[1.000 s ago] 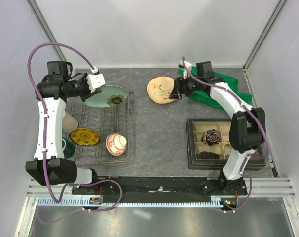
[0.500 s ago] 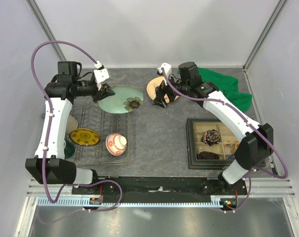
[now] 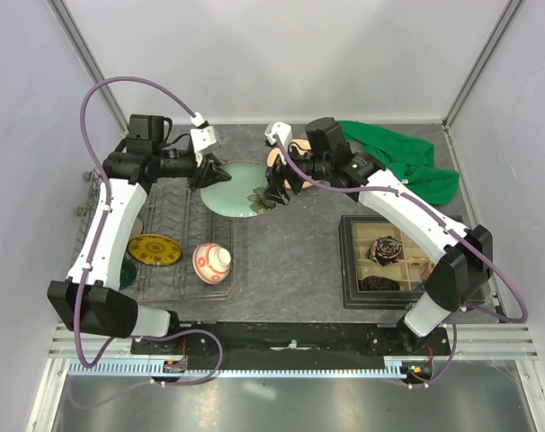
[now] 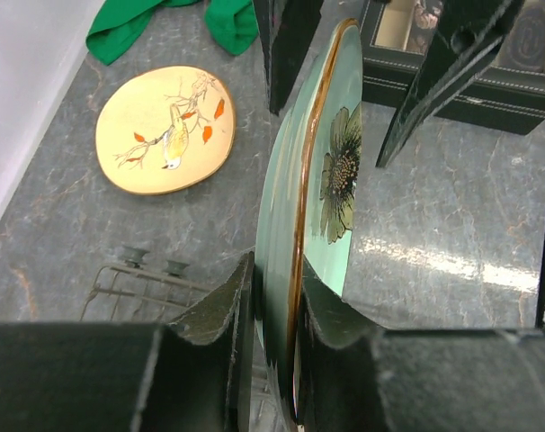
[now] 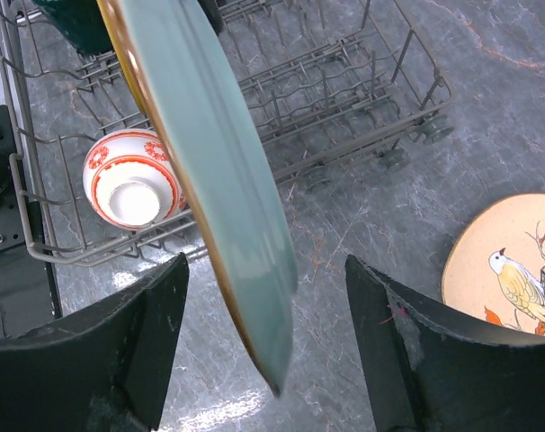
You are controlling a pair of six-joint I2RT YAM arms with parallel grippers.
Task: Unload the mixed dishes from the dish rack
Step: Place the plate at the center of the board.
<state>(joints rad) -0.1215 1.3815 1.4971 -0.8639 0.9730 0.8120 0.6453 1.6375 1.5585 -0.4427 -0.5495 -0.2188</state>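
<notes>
My left gripper [image 3: 209,171] is shut on the rim of the pale green plate with a dark flower [image 3: 239,190], held on edge above the table just right of the dish rack [image 3: 178,236]. In the left wrist view both pads pinch the plate [image 4: 337,171] at its near rim, at the gripper [image 4: 290,360]. My right gripper [image 3: 277,187] is open, its fingers [image 5: 407,351] astride the plate's [image 5: 209,162] far edge without touching, at the gripper [image 5: 268,351]. A yellow-gold patterned plate [image 3: 155,249] and a red-and-white bowl [image 3: 211,262] sit in the rack [image 5: 344,99].
A cream plate with a painted bird [image 4: 165,129] lies flat on the table behind the grippers. Green cloth [image 3: 407,166] is bunched at the back right. A black compartmented tray [image 3: 407,261] stands at the right. The dark green mug [image 3: 126,273] shows under my left arm.
My left arm has carried the green plate rightward off the rack. My right arm has swung left from the bird plate and brought its open fingers around the green plate's edge.
</notes>
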